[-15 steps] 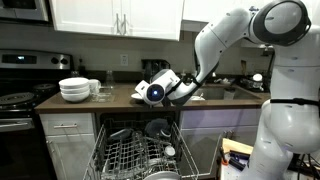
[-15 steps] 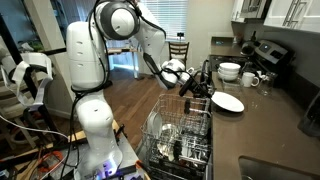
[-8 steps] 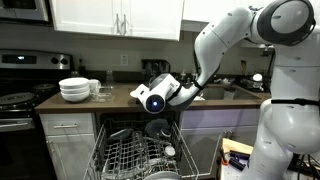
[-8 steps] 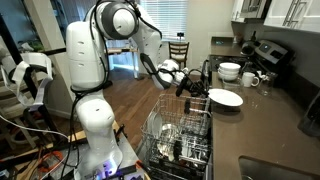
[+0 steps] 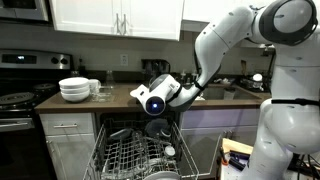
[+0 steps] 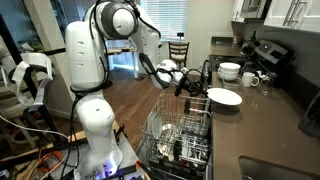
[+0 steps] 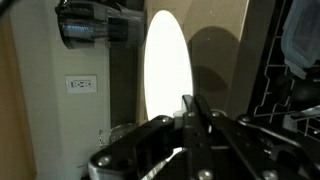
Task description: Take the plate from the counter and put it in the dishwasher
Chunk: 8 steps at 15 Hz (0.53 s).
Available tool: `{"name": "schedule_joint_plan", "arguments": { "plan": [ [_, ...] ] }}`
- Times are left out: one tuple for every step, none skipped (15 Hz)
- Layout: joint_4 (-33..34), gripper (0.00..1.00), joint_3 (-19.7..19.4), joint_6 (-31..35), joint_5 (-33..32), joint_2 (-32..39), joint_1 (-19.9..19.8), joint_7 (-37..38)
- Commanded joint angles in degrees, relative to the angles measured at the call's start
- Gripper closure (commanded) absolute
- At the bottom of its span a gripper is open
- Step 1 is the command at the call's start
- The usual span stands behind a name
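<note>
The small white plate (image 6: 226,97) is held level, just above the edge of the dark counter (image 6: 275,130) and beside the open dishwasher (image 6: 180,140). My gripper (image 6: 203,96) is shut on the plate's near rim. In the wrist view the plate (image 7: 167,65) shows as a bright white oval, with the fingers (image 7: 190,112) clamped on its lower edge. In the other exterior view my gripper (image 5: 151,97) hangs in front of the counter (image 5: 115,97), above the dishwasher racks (image 5: 135,155); the plate is hard to make out there.
A stack of deep white bowls (image 6: 230,71) (image 5: 74,90) and mugs (image 6: 250,79) stand on the counter near the black stove (image 5: 15,100). The pulled-out grey wire racks hold dark dishes (image 5: 157,128). White cabinets (image 5: 65,140) flank the dishwasher.
The plate has risen slightly off the counter and shifted a little toward the dishwasher side, held in my gripper. In the last half second almost nothing moved.
</note>
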Motion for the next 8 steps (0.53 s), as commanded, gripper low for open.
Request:
{"name": "schedule_joint_plan", "arguments": {
  "plan": [
    [-0.55,0.99,0.75,-2.21,0.33,0.09,0.33,0.84],
    [-0.73,0.99,0.88,-2.73,0.36,0.25,0.47,0.99],
    [-1.17,0.99,1.13,-3.7,0.2,0.26,0.75,1.42],
    [-1.43,0.98,1.34,-4.37,0.28,0.27,0.9,1.68],
    [-1.85,0.98,1.7,-5.66,0.04,0.2,1.21,2.42],
    [-2.11,0.99,2.02,-6.79,-0.1,0.2,1.43,3.1],
    [-2.59,0.98,2.44,-8.57,-0.37,0.19,2.01,3.86],
    [-2.9,0.99,2.78,-10.02,-0.4,0.26,2.49,4.62]
  ]
}}
